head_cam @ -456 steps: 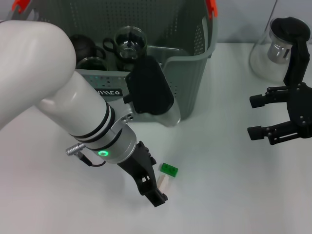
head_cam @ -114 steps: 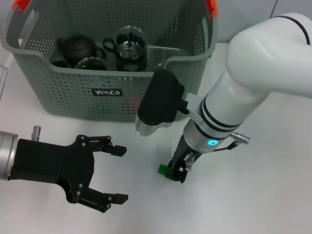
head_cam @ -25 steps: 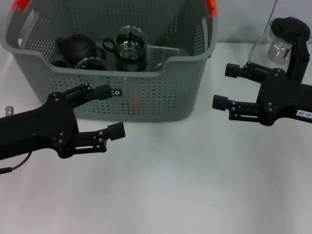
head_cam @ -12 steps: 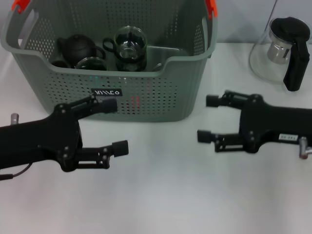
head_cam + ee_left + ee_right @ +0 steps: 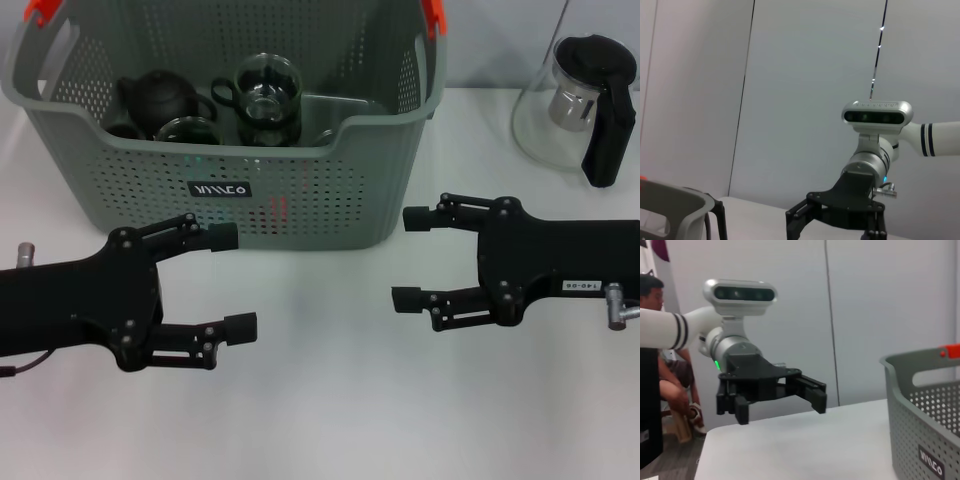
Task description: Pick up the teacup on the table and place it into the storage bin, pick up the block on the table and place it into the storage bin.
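now the left gripper (image 5: 228,281) hangs high over the white desk (image 5: 330,400), just in front of the storage bin (image 5: 330,190), its two fingers spread wide and holding nothing. opposite it, the right gripper (image 5: 410,258) is likewise released and empty, its two fingers parted, pointing toward the left one. both black forearms lie roughly level above the desk, reaching inward from either side, the grippers facing each other and apart. each wrist view shows the other arm's gripper across the desk, under that arm's own wrist camera (image 5: 740,292).

inside the one grey-green perforated storage bin sit a dark teapot (image 5: 160,95), a glass mug (image 5: 265,90) with a black handle and a low glass teacup (image 5: 188,130). two orange-red handle clips (image 5: 432,12) top its rim. one glass pitcher (image 5: 580,100) with a black handle stands on the desk, well beyond the right gripper.
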`<state>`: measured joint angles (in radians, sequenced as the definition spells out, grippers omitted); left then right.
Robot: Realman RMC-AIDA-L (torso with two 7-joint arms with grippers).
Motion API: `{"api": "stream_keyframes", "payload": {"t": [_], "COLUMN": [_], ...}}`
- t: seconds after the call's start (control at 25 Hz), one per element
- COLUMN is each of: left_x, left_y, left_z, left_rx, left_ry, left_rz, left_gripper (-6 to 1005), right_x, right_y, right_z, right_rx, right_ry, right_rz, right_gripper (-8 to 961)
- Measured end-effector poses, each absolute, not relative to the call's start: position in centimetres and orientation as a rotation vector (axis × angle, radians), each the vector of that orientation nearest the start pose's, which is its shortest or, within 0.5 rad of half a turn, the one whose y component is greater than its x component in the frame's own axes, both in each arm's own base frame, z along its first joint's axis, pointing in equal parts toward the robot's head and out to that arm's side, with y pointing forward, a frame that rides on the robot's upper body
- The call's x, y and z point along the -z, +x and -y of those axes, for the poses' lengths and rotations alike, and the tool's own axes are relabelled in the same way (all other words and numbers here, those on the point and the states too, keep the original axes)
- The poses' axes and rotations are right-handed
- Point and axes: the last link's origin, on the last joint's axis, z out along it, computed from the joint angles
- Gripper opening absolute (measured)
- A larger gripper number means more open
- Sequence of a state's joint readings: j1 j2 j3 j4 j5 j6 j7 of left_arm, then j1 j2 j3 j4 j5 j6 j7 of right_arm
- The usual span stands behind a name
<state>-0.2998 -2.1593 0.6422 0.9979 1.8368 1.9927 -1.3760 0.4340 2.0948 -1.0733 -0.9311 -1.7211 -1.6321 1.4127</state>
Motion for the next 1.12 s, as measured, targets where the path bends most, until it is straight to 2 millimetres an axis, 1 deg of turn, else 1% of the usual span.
{"api": "stream_keyframes", "payload": {"t": [0.16, 0.48, 0.68, 1.12], "left_x": [-4.6, -4.6, -4.0, -2.6], "left_y": [-24.7, -24.7, -25.0, -26.1], "left_z": [-25.1, -25.0, -25.3, -25.9], "left_rx": [1.032, 1.032, 0.966, 0.831], "left_ry": [-2.759, -2.77, -2.802, -2.828], "left_rz": [0.36, 0.359, 0.389, 0.511], "left_gripper": [940, 940, 940, 940], "right_x": [-0.1, -0.1, 0.2, 0.9], "right_y": [19.8, 19.7, 20.0, 20.7], "right_z": [-31.0, -31.1, -31.2, -31.6], "right_rx": [-0.826, -0.819, -0.758, -0.61], "right_ry": [-2.915, -2.917, -2.94, -2.991], "right_rz": [-0.203, -0.199, -0.209, -0.27], "right_gripper": [937, 934, 931, 931]}}
